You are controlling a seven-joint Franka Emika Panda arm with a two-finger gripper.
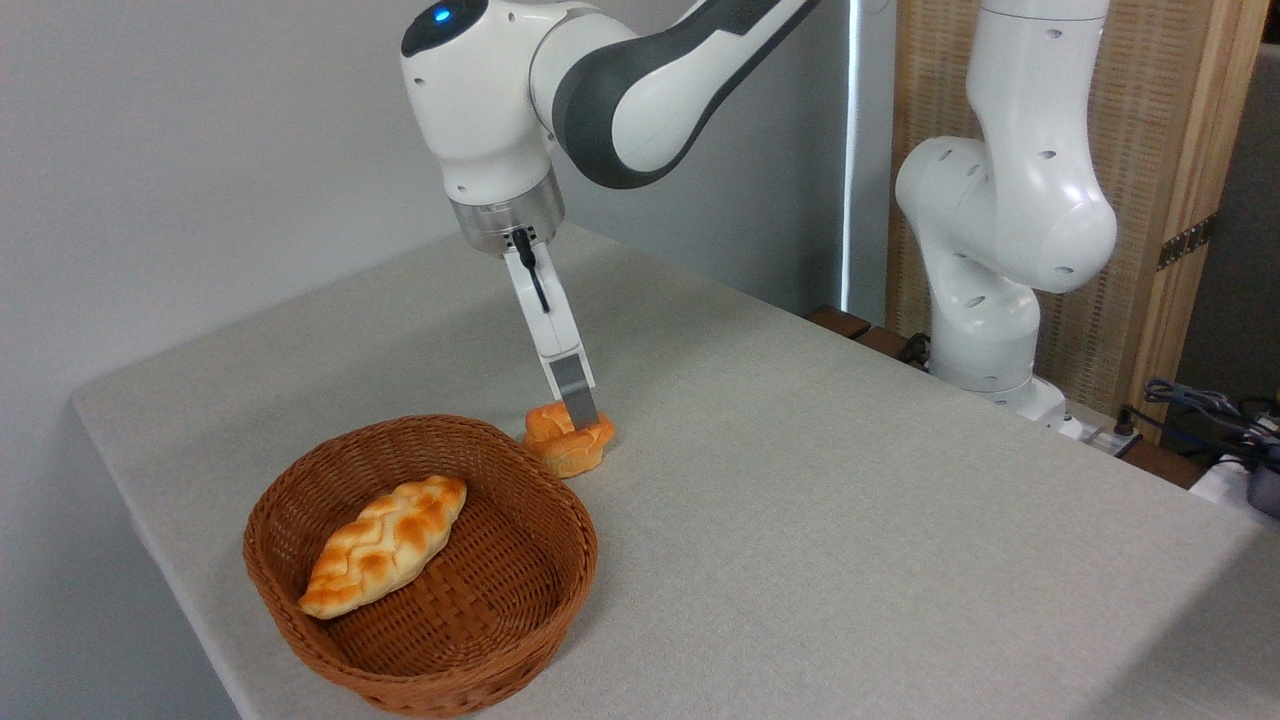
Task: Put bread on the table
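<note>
The bread, a small golden-orange bun with a lumpy top, rests on the light grey-beige table just beyond the far rim of the wicker basket. My gripper comes down steeply from the upper left and reaches the bun's top. I see it edge-on, so only the near finger shows, lying over the bun's upper middle. The other finger is hidden behind it. The gap between the fingers cannot be seen.
A brown woven basket stands at the front left, close to the table's near edge, with a long braided glazed loaf inside. The arm's white base stands past the table's right side, with cables beside it.
</note>
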